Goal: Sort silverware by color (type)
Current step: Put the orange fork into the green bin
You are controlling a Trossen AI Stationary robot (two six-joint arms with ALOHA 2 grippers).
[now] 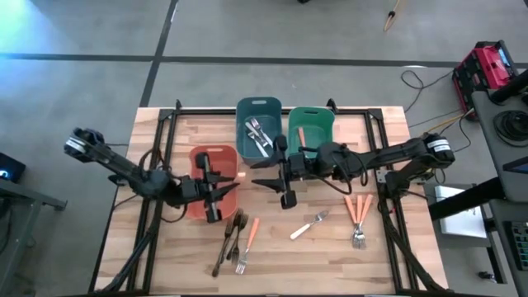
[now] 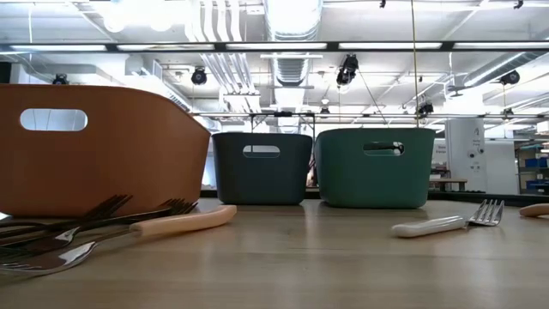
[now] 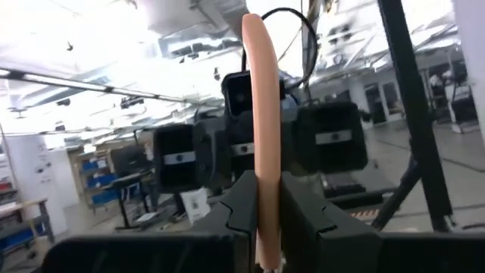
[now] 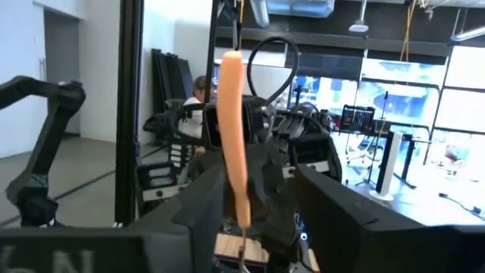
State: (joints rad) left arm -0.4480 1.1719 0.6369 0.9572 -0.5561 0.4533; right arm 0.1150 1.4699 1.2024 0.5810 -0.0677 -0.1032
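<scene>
Grey concrete floor surrounds the wooden worktop [image 1: 165,247] in the high view. Salmon bin [image 1: 198,157], blue bin [image 1: 247,107] holding silver forks [image 1: 259,136], green bin [image 1: 330,120] with an orange handle [image 1: 301,134] inside. Left claw [image 1: 235,187] and right claw [image 1: 262,183] face each other near the worktop's middle, a small orange glimpse [image 1: 241,175] between them. Loose on the worktop — dark bronze pieces [image 1: 233,235], an orange-handled fork [image 1: 247,243], a white-handled fork [image 1: 309,224], three orange-handled forks [image 1: 358,219] at right.

Low view: bins stand in a row at the back, salmon one [image 2: 94,150] nearest; bronze and silver forks [image 2: 77,227] with an orange handle [image 2: 180,223] at left, white-handled fork [image 2: 446,223] at right. No claws visible.

Left wrist view: left claw [image 3: 264,220] gripping an upright orange handle [image 3: 261,114], fingers [image 3: 242,201] pressed on both sides; other arm's wrist right behind it.

Right wrist view: same orange-handled utensil [image 4: 231,129] upright ahead — right claw [image 4: 250,205] with fingers [image 4: 201,208] partly open, not touching it. A person sits in the background.
</scene>
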